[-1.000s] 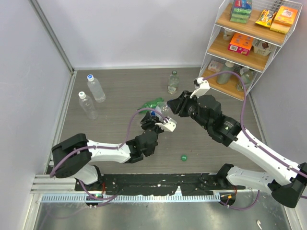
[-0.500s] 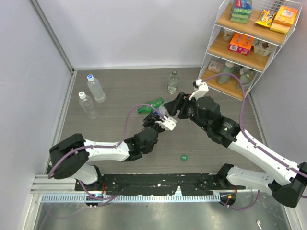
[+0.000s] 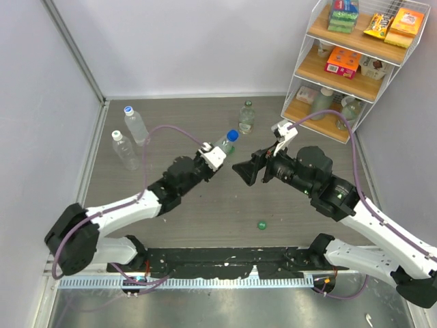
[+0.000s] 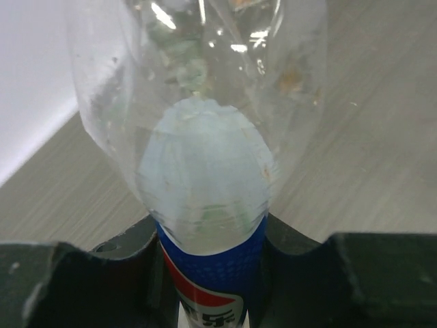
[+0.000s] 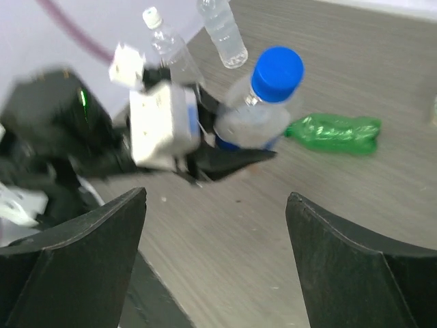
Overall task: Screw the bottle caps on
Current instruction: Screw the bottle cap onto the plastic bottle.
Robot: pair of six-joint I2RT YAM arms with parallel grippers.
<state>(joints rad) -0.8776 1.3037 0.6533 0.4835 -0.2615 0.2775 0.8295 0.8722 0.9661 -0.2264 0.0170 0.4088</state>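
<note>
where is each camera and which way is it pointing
top: above, behind the bases, looking down at the table; both arms show
left wrist: on left gripper, facing the cola bottle it clamps; left fingers show
right wrist: on open right gripper, facing that bottle; right fingers show
shared: all see the cola bottle

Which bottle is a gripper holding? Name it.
The cola-label bottle with the blue cap, clamped in the left gripper. The green bottle and the other clear bottles sit on the table, ungripped.
</note>
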